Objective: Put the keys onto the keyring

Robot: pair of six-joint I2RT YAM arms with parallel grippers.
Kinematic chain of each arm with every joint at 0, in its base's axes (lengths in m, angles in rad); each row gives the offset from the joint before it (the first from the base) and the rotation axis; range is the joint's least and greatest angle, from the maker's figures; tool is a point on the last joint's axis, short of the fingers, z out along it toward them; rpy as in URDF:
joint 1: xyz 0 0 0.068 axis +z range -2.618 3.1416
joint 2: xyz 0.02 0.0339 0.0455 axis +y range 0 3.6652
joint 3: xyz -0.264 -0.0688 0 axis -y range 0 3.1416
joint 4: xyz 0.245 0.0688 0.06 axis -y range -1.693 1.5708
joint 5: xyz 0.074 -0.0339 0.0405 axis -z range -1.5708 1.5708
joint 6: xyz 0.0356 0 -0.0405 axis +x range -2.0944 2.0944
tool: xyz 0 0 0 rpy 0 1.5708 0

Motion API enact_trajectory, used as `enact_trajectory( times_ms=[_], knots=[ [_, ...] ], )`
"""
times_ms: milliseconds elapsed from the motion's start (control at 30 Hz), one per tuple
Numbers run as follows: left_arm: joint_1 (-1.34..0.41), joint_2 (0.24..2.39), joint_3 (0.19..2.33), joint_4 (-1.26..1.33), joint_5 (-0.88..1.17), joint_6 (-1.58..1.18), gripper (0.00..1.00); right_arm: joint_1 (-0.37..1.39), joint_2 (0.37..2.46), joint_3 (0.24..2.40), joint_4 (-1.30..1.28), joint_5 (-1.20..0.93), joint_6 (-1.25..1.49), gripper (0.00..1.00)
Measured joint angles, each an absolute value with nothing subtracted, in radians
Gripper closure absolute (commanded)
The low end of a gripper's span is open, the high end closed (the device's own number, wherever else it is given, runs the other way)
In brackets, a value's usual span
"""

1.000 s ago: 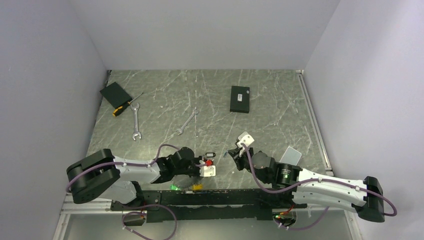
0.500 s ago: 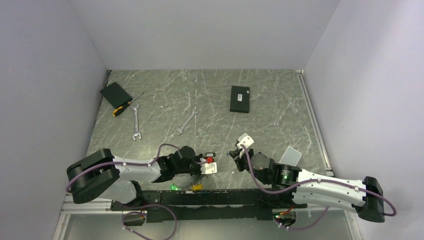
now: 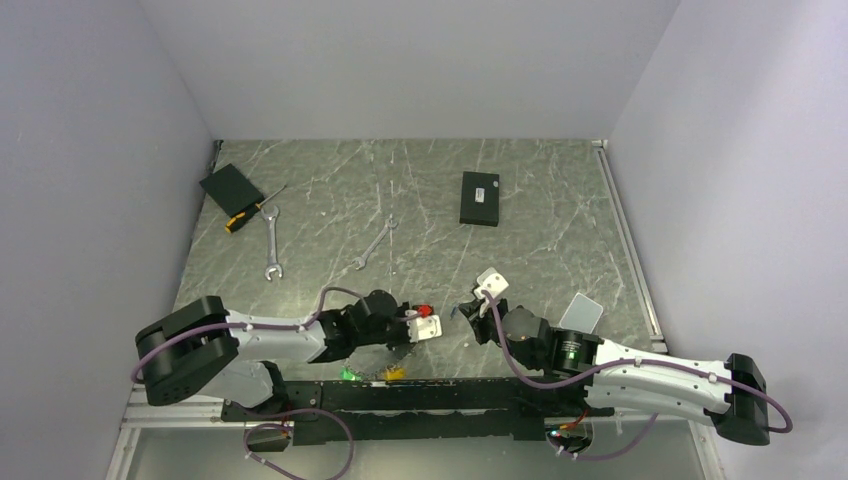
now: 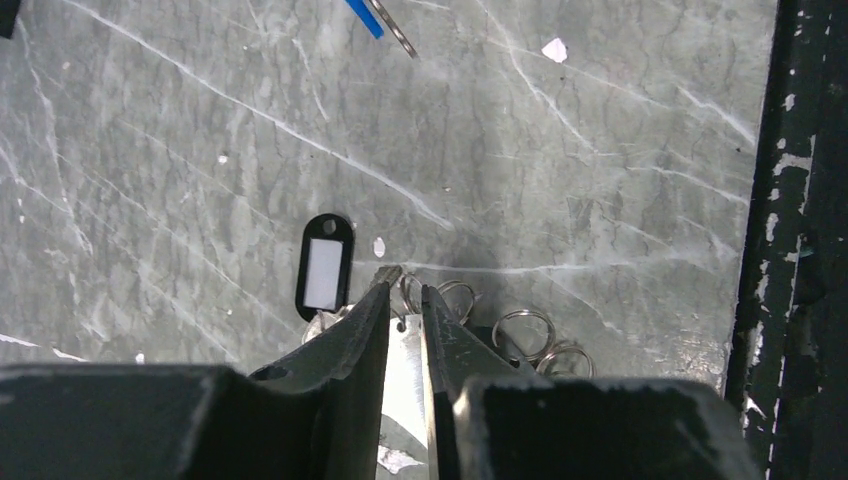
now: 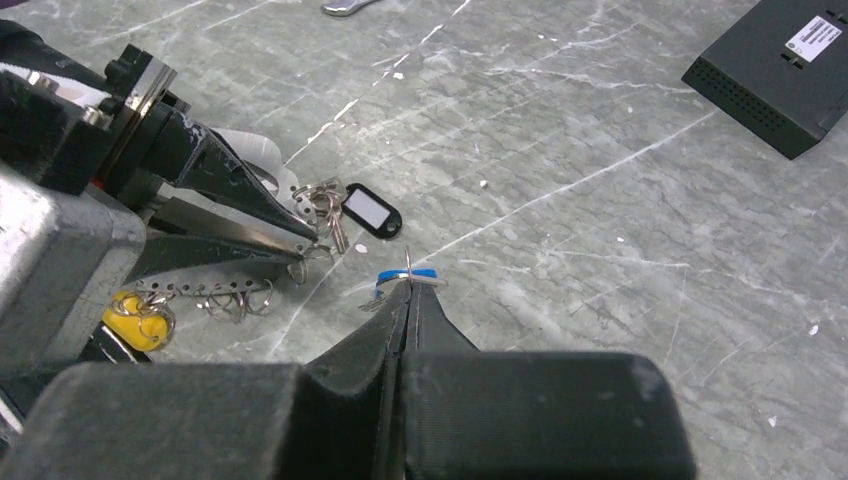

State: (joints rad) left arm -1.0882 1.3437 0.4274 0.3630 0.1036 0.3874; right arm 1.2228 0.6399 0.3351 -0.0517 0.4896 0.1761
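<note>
The keyring shows as a silver holed strip [image 5: 195, 288] carrying several small split rings [image 4: 522, 333]. A black tag [image 4: 325, 264] lies beside it and also shows in the right wrist view [image 5: 368, 212]. My left gripper [image 4: 405, 287] is part open around the strip's end, low on the table [image 3: 424, 318]. My right gripper [image 5: 408, 285] is shut on the thin wire ring of a blue-headed key [image 5: 405, 277] and holds it just right of the left gripper [image 3: 463, 308]. The blue key also shows at the top of the left wrist view [image 4: 372, 14].
A yellow tag [image 5: 135, 315] lies by the strip's near end. A black box [image 3: 480, 198] sits at the back, with two silver wrenches [image 3: 374, 243] [image 3: 272, 244], a screwdriver [image 3: 250, 212] and a black pad [image 3: 231, 187] at the back left. A white card [image 3: 581, 311] lies at the right.
My left gripper has moved a little and now covers the black tag in the top view. The right gripper has hardly moved.
</note>
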Motion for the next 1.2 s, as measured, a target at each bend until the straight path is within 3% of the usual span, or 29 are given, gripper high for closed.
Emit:
enact_trajectory(
  times_ms=[1200],
  knots=[
    [-1.251,1.403,0.448,0.323,-0.288,0.300,0.72,1.223,0.648,0.332,-0.050,0.489,0.174,1.00]
  ],
)
